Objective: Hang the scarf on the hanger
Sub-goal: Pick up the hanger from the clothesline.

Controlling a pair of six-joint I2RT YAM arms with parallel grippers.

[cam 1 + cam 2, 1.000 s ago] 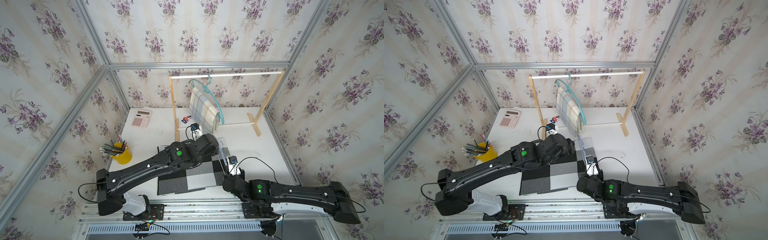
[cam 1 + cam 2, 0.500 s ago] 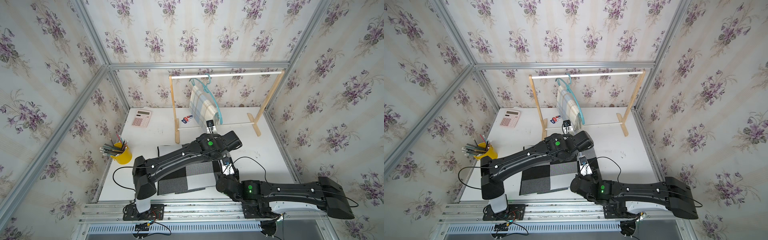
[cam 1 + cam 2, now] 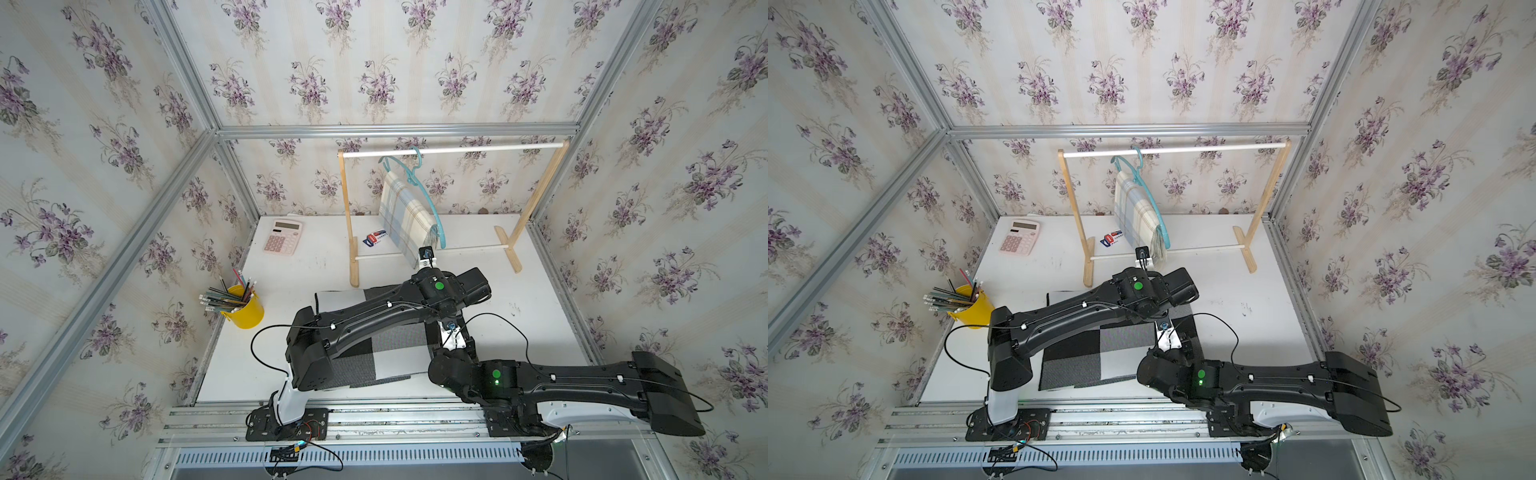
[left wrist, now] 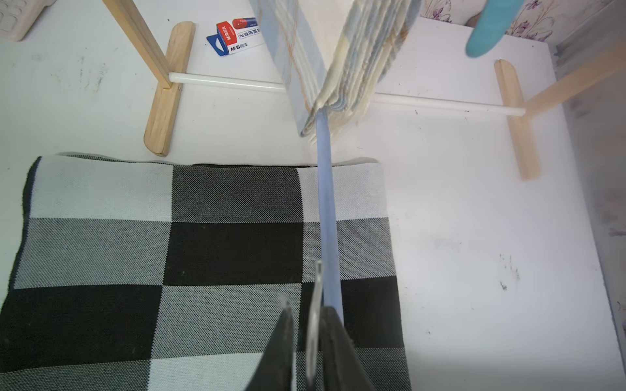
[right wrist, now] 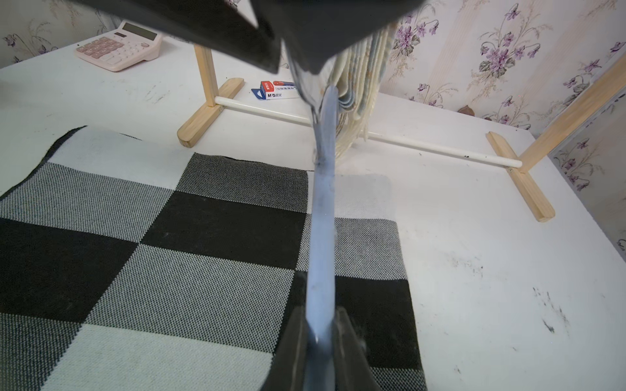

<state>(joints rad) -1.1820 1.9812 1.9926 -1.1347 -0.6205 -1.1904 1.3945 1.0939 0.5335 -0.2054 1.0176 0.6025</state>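
Evidently we hold the pale blue hanger (image 5: 321,220) at two places so that it cannot swing or twist. Our right fingers (image 5: 293,345) pinch it partway along, and our left fingers (image 4: 281,342) are pressed together on it farther along, toward the wooden rack (image 3: 536,208). Both wrist views show it edge-on as a thin bar hovering over the checked scarf (image 4: 233,237), above the side nearer our right arm (image 3: 582,374). The scarf lies flat and folded on the surface (image 4: 474,220), just in front of the rack's feet, and neither pair of fingers touches it. We judge that the hanger is being lined up with the scarf's edge, and that one pair of fingers must let go before the cloth can be lifted over it. On the rack's rail a teal hanger (image 3: 428,203) already carries a pale plaid scarf (image 3: 401,216), whose fringe hangs close to the far tip of our hanger. We cannot tell whether the two touch. The white surface is scuffed with dark marks. It also holds a pink calculator (image 3: 282,237) at the back, a red and blue packet (image 3: 376,239) beside the rack and a yellow cup of pencils (image 3: 247,311) at the side. Floral wallpaper (image 3: 374,62) on an aluminium frame (image 3: 395,131) closes us in.
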